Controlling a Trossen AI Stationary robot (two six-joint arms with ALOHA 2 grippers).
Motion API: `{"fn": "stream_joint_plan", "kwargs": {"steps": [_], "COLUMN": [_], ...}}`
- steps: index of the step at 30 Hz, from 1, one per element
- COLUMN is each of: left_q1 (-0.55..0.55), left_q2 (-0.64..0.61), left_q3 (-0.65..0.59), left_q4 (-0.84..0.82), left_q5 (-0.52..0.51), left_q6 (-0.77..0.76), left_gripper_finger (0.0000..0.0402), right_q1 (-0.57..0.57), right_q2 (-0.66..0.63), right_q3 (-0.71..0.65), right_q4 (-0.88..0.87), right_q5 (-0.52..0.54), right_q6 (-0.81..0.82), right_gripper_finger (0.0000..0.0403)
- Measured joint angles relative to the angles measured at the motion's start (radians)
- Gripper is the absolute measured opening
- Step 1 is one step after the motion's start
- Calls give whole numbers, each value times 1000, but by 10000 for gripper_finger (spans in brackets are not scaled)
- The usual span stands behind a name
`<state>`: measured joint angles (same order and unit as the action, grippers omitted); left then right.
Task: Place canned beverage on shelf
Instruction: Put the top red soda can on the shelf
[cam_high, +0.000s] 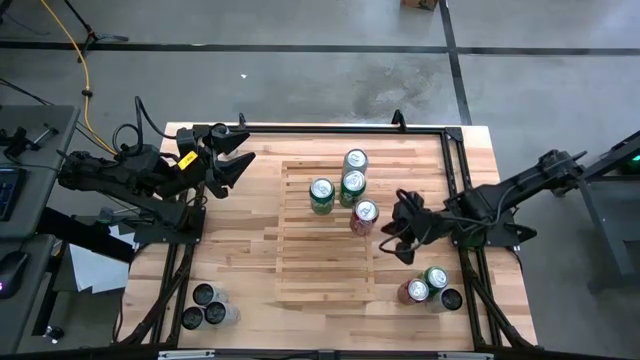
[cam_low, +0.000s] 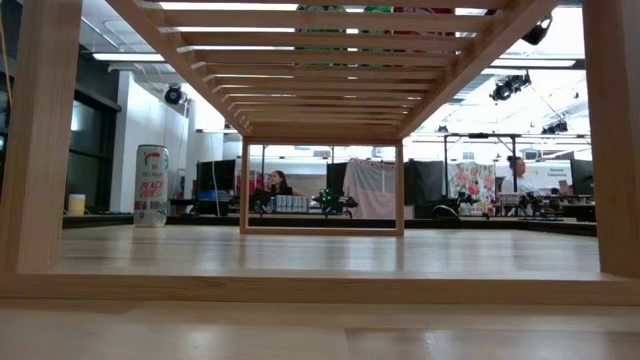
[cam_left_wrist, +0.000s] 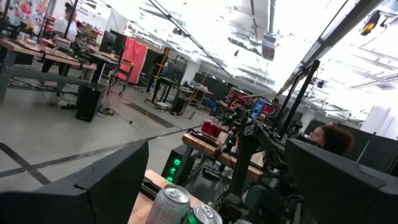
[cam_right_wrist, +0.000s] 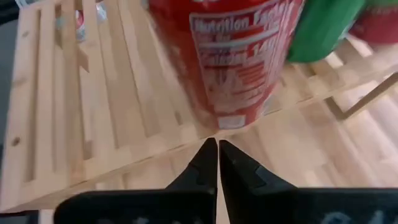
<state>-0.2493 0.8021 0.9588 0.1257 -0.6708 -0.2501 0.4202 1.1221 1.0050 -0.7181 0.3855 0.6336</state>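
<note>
A: Right gripper (cam_right_wrist: 217, 149) is nearest us in its wrist view, fingers pressed together on nothing, just off the shelf's (cam_high: 300, 250) right edge and pointing at the red can (cam_high: 365, 216) that stands on the slats there.

B: So we count that can as placed. Two green-labelled cans (cam_high: 341, 183) and one other can stand beside it toward the shelf's far edge; the near half of the shelf is bare.

A: Our worry is the red can: it sits close to the right edge, and we judge that a gripper swinging wide on its way out could clip it and tip it off, or knock it into the green ones.

B: Left gripper (cam_high: 232, 160) waits near the desk's (cam_high: 240, 260) far left corner, fingers apart, clear of everything.

A: More cans (cam_high: 428, 286) cluster at the desk's near right corner, close under our right arm. We'd say there is little room between them and the shelf's right edge.
</note>
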Motion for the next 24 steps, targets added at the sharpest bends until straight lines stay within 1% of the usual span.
{"fn": "stream_joint_plan", "kwargs": {"steps": [5, 17, 24], "left_q1": [0, 0, 0], "left_q2": [0, 0, 0], "left_q3": [0, 0, 0], "left_q4": [0, 0, 0], "left_q5": [0, 0, 0], "left_q6": [0, 17, 18], "left_gripper_finger": [369, 369, 369], "right_q1": [-23, -77, -107], "right_q2": [0, 9, 18], "right_q3": [0, 2, 2], "right_q4": [25, 119, 161], "right_q5": [-18, -21, -54], "right_q6": [-28, -129, -166], "right_gripper_finger": [0, 0, 0]}}
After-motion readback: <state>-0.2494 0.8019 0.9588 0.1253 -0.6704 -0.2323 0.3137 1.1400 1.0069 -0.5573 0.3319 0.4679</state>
